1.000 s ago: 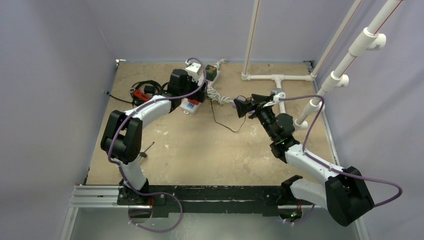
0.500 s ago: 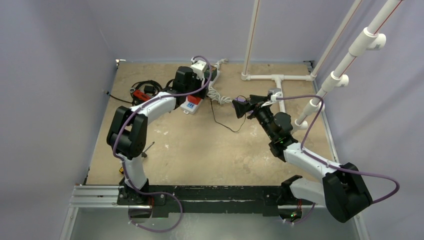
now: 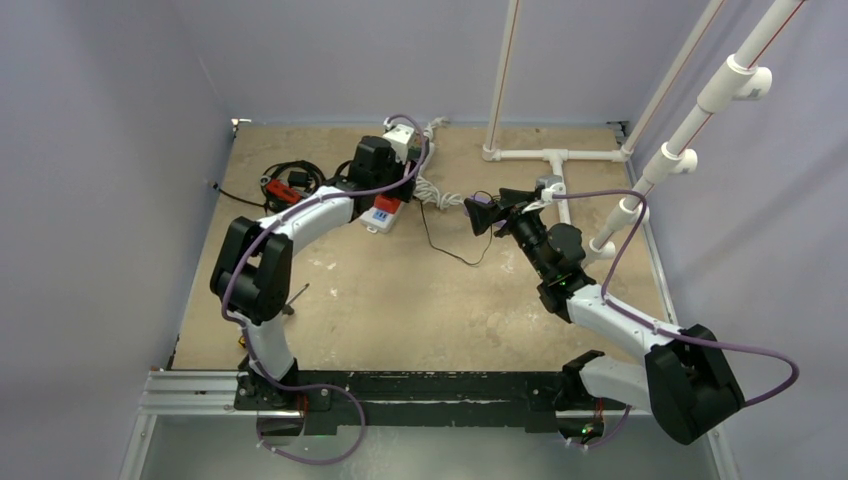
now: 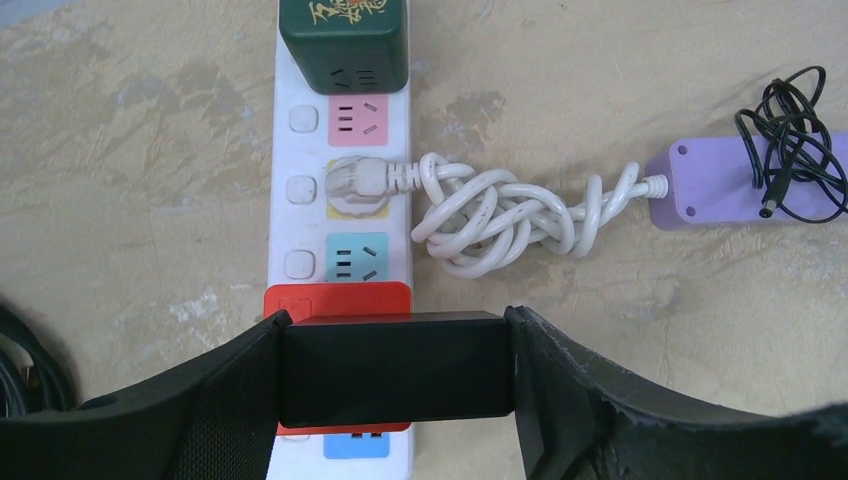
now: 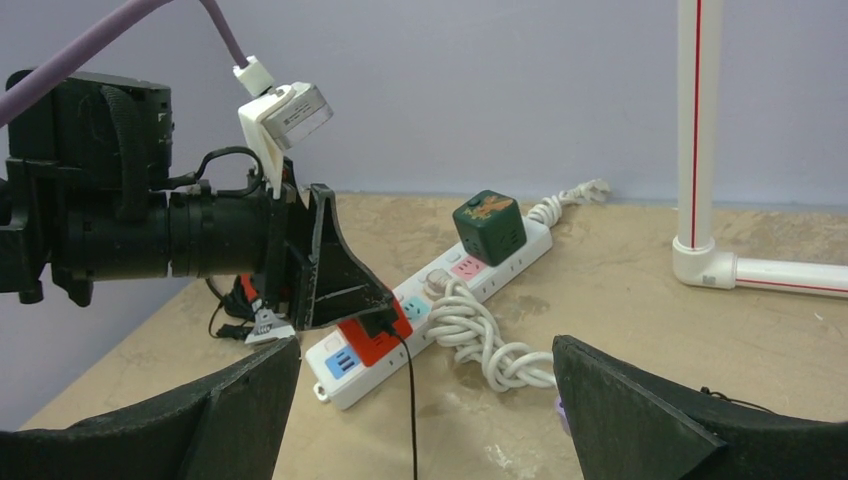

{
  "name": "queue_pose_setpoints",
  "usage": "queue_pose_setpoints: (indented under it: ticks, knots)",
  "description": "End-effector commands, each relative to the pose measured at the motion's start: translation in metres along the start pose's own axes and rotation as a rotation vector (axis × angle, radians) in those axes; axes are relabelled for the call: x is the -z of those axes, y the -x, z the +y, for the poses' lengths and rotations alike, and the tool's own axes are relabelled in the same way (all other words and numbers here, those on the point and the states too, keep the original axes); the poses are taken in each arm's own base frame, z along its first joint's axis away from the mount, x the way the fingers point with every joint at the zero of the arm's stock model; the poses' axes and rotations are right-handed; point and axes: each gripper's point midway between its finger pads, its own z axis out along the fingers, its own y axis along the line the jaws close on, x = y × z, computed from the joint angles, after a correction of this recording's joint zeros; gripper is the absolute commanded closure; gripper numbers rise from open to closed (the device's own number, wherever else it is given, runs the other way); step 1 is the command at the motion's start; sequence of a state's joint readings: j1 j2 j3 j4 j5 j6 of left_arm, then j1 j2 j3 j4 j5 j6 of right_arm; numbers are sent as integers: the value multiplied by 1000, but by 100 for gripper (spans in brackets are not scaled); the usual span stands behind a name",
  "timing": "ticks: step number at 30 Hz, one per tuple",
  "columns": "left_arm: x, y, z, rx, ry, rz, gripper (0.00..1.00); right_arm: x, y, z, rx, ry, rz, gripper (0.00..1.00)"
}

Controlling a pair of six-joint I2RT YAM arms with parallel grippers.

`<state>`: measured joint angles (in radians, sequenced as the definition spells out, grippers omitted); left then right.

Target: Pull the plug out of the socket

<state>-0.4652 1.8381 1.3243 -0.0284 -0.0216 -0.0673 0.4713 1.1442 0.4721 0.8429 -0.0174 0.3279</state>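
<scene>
blk plug [image 4: 395, 368] sits on a red adapter [image 4: 338, 300] that's plugged into the socket strip [image 4: 300, 180], close to the strip's near end. left gripper [image 4: 395, 372] is clamped on the blk plug, one finger tight against each short side, arm reaching in from the near left. a thin blk lead [image 5: 411, 400] drops from the plug toward the near side.

socket strip lies flat on the table [image 3: 400, 300], far-left part, running near to far and angled a bit right at the far end. along it, near to far:
- blue outlet [image 4: 357, 445]
- red adapter
- teal outlet [image 4: 357, 258]
- yellow outlet w/ a white plug [image 4: 358, 180] in it
- pink outlet [image 4: 357, 120]
- green cube adapter [image 4: 343, 40] at the far end

a knotted white cord [image 4: 500, 215] runs right from the white plug to a flat purple bar [image 4: 730, 185]. a thin blk wire [image 4: 790, 130] w/ a barrel tip lies across that bar's right end.

right gripper [image 5: 425, 350] is spread wide w/ nothing between its fingers. it's well right of the strip, pointing left at it, not touching anything.

white pvc pipes [image 3: 555, 155] stand at the far right. a tangle of blk cables [image 3: 285, 185] w/ a red piece lies at the far left.
</scene>
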Motion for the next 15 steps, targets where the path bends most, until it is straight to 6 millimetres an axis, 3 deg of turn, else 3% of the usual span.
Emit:
queue_pose_setpoints:
  ticks: [1,15]
  knots:
    - [27,-19,-1,52,54,93,57,-5,22,8,25,23,-54,1]
    - [83,-51,-29,147,-5,135,57,-9,16,10,24,38,-32,1]
